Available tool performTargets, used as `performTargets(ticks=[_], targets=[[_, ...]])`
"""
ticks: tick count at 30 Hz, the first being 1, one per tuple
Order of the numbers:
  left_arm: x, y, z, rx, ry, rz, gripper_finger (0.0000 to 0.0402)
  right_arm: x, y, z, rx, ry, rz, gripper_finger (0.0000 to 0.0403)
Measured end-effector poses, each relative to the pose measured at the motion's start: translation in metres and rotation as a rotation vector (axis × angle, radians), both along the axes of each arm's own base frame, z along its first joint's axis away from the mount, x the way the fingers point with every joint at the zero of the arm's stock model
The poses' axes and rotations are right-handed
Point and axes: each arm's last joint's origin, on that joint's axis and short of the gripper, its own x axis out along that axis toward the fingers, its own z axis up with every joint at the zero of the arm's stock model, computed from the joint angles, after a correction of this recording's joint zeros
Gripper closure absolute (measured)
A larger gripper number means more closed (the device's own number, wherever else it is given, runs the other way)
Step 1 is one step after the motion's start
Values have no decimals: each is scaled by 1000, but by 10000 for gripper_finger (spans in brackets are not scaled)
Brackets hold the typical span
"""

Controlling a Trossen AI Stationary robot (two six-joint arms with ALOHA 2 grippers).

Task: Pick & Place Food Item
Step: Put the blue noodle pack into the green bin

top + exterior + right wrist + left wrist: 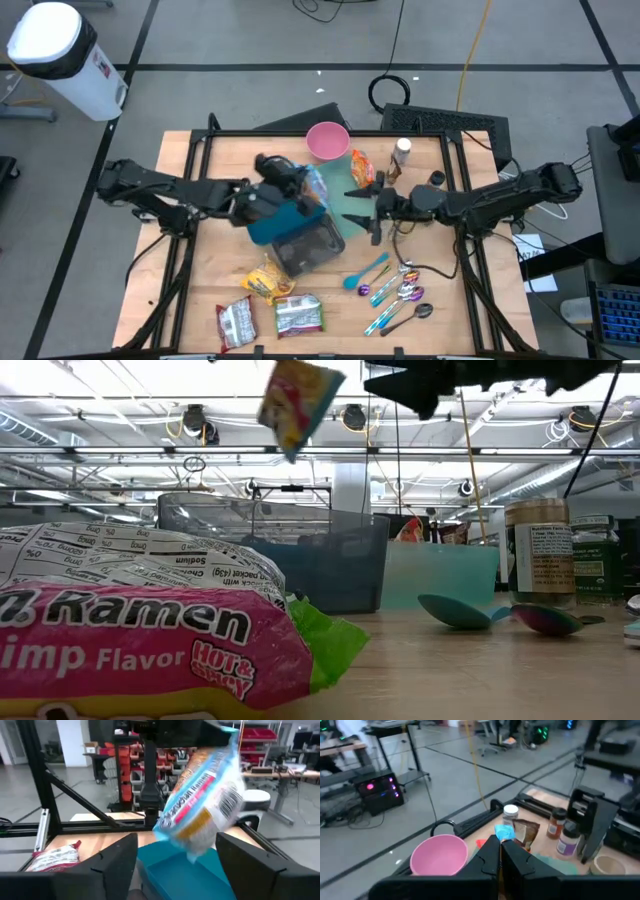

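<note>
A ramen packet [316,188], blue with an orange and pink label, hangs in the air over the teal bin [268,228]; it also shows in the right wrist view [200,805] and the low view [298,400]. My left gripper [298,192] reaches in from the table's left and is shut on it. My right gripper [356,206] comes from the right, roughly level. It stands open just right of the packet, with its two fingers [117,857] apart and nothing between them. My left gripper pinches the packet between its two shut fingers [490,857]. A blue bit of the packet's edge [505,833] sticks out past the fingertips. In the right wrist view the packet's upper corner [231,734] runs up into the gripper. The packet hangs tilted, clear of the teal bin.
A dark grey bin [310,248] lies against the teal one. Behind stand a pink bowl [327,140], a snack bag [362,168] and bottles [402,155]. Coloured spoons [392,288] lie near right. More ramen packets [298,315] and a yellow packet [268,283] lie along the near edge.
</note>
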Motion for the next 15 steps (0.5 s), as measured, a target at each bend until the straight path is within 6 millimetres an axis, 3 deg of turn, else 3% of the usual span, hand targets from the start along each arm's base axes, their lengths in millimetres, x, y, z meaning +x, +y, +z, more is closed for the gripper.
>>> performTargets(ticks=[8, 15], targets=[[27, 23, -15, 4, 10, -33, 398, 35, -5, 4, -11, 79, -71, 106], [35, 27, -26, 3, 38, -17, 398, 37, -16, 3, -2, 114, -213, 117]])
